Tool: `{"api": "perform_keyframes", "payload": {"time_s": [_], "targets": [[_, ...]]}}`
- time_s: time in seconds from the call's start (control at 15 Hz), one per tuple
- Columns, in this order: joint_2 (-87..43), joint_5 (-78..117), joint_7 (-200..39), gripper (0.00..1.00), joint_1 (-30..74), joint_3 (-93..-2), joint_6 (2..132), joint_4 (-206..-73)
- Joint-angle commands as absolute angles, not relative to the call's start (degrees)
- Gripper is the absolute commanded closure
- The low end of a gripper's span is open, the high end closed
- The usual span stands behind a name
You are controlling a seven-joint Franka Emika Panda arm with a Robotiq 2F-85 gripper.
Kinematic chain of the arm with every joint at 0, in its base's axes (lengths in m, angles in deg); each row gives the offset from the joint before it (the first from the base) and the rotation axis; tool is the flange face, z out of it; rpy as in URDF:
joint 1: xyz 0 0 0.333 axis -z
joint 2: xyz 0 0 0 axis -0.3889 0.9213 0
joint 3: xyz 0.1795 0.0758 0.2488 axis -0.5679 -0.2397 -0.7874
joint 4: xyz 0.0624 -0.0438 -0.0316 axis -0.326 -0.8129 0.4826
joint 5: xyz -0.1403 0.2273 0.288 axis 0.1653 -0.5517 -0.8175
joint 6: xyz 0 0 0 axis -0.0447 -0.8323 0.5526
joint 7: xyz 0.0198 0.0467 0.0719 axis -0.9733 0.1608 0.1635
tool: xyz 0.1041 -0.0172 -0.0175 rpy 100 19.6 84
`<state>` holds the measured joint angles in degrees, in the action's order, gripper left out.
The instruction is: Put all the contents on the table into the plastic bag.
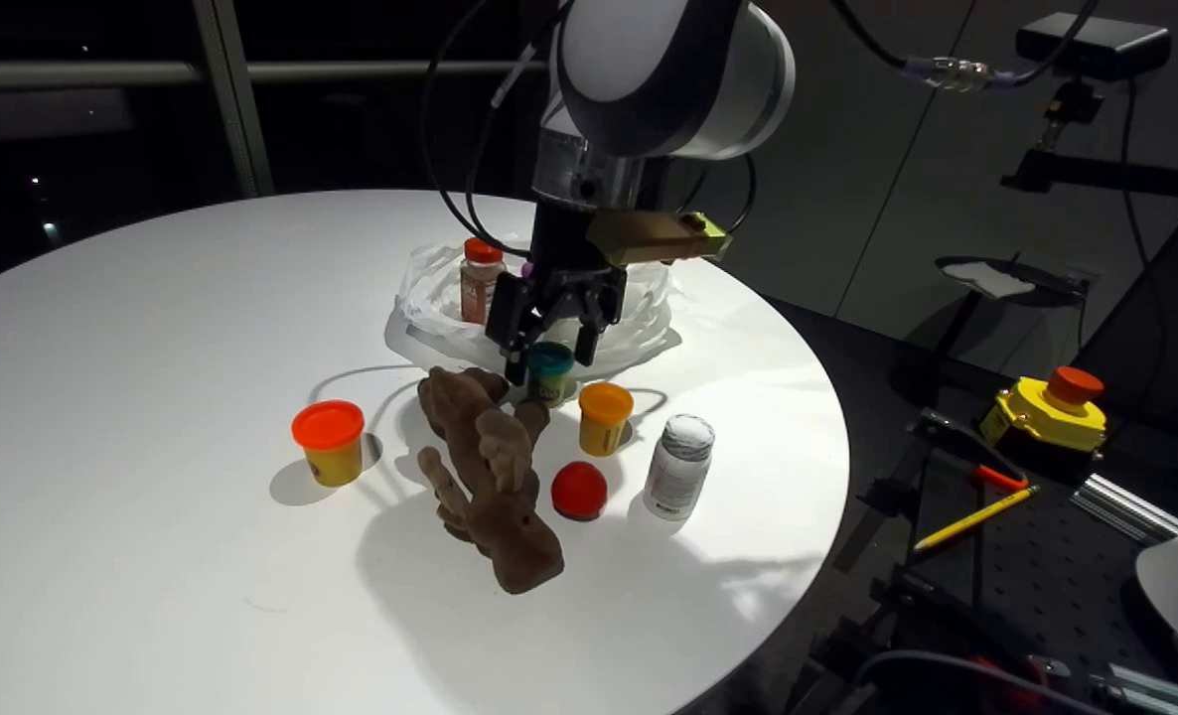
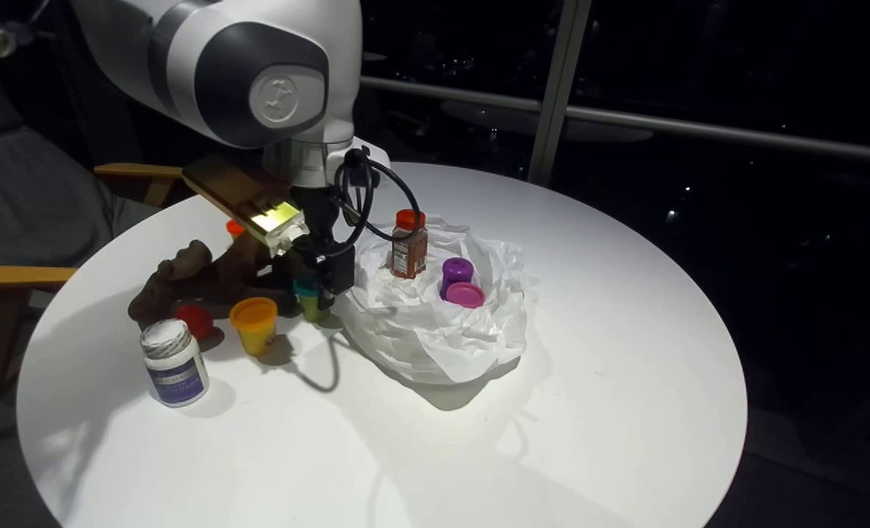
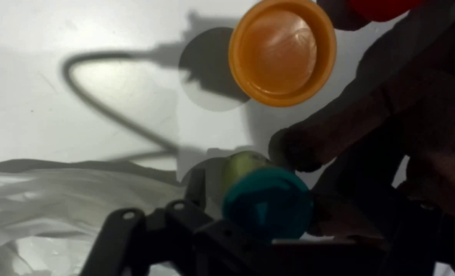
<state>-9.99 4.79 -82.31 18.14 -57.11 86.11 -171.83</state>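
The tool (image 1: pixel 551 356) holds nothing, its jaws spread wide on either side of a teal-lidded cup (image 1: pixel 549 375) on a round white counter (image 1: pixel 152 328). Just beside the tool lies a crumpled plastic bag (image 2: pixel 435 348), with a red-capped bottle (image 2: pixel 409 255), a purple item (image 2: pixel 456 268) and a pink lid (image 2: pixel 465 295) amid its folds. On the tool's opposite side I see a brown plush animal (image 1: pixel 490 467). An orange cup (image 1: pixel 604 422) stands near the tool; a rounded red piece (image 1: pixel 579 489), a white bottle (image 1: pixel 681 469) and a red-lidded cup (image 1: pixel 330 443) are farther from it.
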Motion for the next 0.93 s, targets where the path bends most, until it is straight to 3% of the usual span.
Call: {"api": "perform_keyframes", "payload": {"time_s": [0.0, 0.4, 0.87], "targets": [[-8.2, 4.2, -83.3, 0.26, 18.0, -57.7, 88.0, -169.8], [-10.2, 6.0, -86.5, 0.72, 16.1, -55.6, 91.3, -172.0], [-23.7, 17.2, -95.5, 0.72, 10.0, -48.6, 83.2, -177.4]]}}
